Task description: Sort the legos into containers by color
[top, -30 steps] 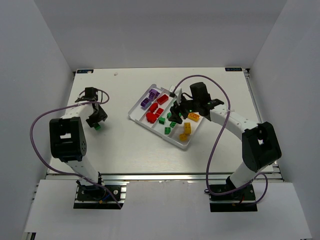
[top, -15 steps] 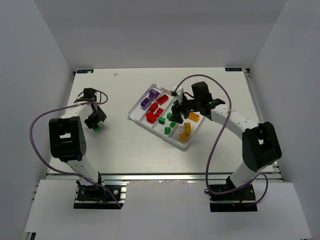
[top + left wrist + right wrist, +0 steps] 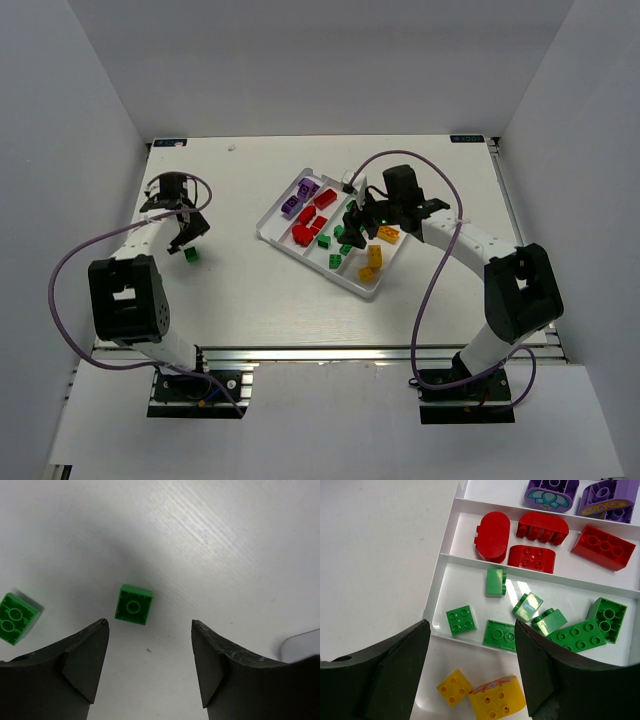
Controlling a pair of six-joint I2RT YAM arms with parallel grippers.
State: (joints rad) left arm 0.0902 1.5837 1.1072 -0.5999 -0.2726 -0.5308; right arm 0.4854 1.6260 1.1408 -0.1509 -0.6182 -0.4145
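Tabletop (image 3: 250, 290) bears the white tray (image 3: 266, 230). Right gripper (image 3: 471, 626) hangs with jaws apart and empty over the tray's green compartment (image 3: 560, 587), between red legos (image 3: 492, 530) and yellow legos (image 3: 495, 697). Left gripper (image 3: 149, 623), likewise spread, hovers well left of the tray over a square green lego (image 3: 133, 605). Purple legos (image 3: 552, 490) carry printed pictures.

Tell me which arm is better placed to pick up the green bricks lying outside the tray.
Left. The left gripper, open, hangs over the two green bricks on the table; the right gripper is apart, above the tray.
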